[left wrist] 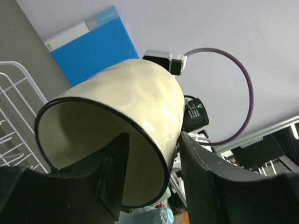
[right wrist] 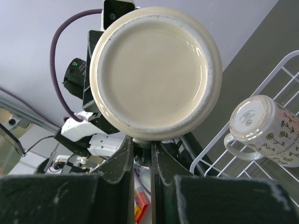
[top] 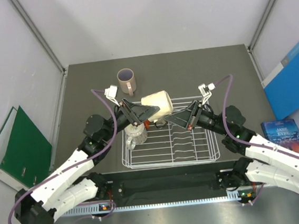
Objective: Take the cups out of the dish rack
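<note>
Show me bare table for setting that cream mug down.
Free: far strip from pink mug to the table's right edge; corner left of that mug. Crowded: the rack's far edge, where the left hand and right hand meet at the cream mug.

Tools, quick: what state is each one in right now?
Left tool: astride the rim of the cream ceramic mug; grip cannot be told.
Right tool: closed, holding that same mug.

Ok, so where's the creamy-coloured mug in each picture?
Top external: the cream mug lies tipped on its side in the middle, above the far end of the dish rack.
Left wrist: it fills the centre, open mouth toward the camera, with the rack at the left edge.
Right wrist: its round base faces the camera at top centre, with the rack on the right.
Shared landmark: the white dish rack.
</note>
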`<state>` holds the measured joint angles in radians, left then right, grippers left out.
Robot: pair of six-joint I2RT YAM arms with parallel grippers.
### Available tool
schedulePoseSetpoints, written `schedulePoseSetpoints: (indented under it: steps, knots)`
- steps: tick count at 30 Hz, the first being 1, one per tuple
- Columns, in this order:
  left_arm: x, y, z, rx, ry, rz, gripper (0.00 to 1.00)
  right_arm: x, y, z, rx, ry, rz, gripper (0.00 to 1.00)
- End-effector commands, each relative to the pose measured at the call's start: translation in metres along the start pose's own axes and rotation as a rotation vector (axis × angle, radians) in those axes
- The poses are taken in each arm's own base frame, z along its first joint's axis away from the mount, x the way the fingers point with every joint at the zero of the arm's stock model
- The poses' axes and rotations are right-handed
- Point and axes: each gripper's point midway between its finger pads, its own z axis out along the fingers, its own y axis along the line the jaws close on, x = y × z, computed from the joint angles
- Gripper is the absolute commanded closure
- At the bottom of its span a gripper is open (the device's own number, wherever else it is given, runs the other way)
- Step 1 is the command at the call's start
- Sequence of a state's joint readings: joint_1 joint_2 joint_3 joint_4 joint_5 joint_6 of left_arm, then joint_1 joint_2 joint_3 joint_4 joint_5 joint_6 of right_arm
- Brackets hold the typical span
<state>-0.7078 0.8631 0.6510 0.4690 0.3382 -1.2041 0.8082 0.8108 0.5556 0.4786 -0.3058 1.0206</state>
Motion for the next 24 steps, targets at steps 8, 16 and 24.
schedulePoseSetpoints:
  steps: [8,16,24]
  knots:
    - [0.011,-0.026,0.008,0.156,0.087,0.012,1.00,-0.026,0.054,0.001,-0.192,-0.056,-0.068,1.00]
    - [0.009,-0.013,0.015,0.096,0.091,0.021,1.00,-0.030,0.052,-0.005,-0.093,-0.027,-0.152,0.99]
    - [-0.007,0.007,0.029,-0.060,0.048,0.102,1.00,-0.051,0.038,-0.017,0.121,-0.047,-0.283,0.03]
